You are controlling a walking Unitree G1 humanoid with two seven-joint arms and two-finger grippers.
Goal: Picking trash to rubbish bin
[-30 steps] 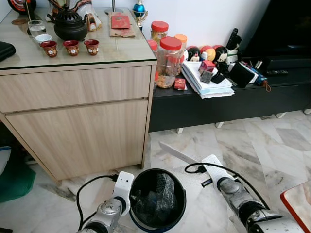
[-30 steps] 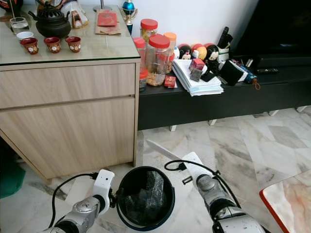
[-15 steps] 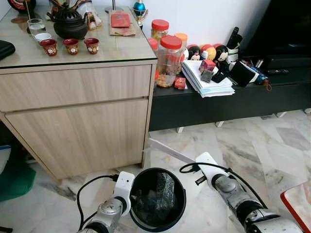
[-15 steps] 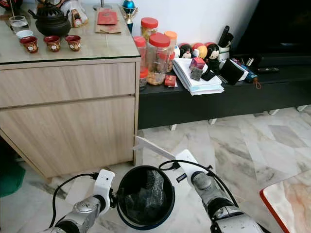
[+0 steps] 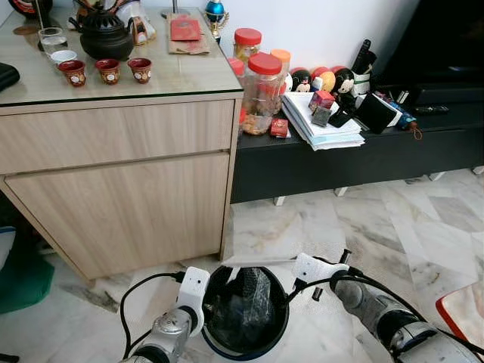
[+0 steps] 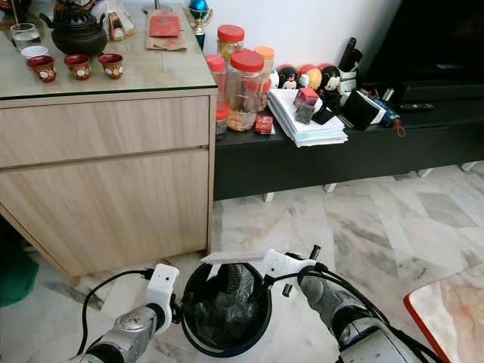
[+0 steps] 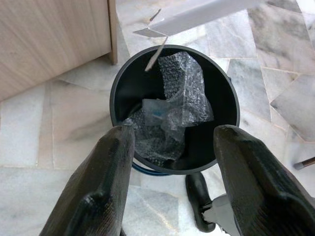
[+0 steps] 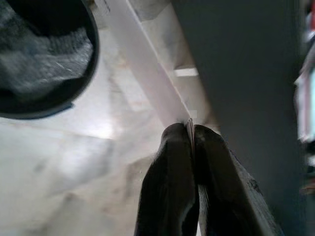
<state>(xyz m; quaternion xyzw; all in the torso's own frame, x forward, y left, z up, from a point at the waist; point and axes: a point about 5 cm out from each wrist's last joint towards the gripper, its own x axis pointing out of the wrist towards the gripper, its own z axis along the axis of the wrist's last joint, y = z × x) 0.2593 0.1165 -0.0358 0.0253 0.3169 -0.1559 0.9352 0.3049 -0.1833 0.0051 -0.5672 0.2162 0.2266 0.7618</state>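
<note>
A black round bin (image 5: 246, 308) stands on the marble floor just in front of me, with crumpled bubble wrap (image 7: 170, 115) inside. My left gripper (image 7: 172, 130) hovers open at the bin's left rim, its fingers (image 7: 98, 187) spread wide on either side. My right gripper (image 8: 191, 129) is shut on one end of a long white paper strip (image 5: 253, 262). The strip lies almost level across the bin's far rim, its free end over the opening (image 7: 197, 14). The right wrist (image 5: 314, 268) sits just right of the bin.
A wooden cabinet (image 5: 121, 174) with a tea set on its glass top stands behind the bin on the left. A low black bench (image 5: 340, 162) with jars and papers runs to the right. A red-edged object (image 5: 465, 314) is at the lower right, and something green (image 5: 23, 280) at the left.
My right gripper has swung the white strip down and to the left, from slanting over the floor beside the bin to lying across the bin's far rim. The left arm has stayed put.
</note>
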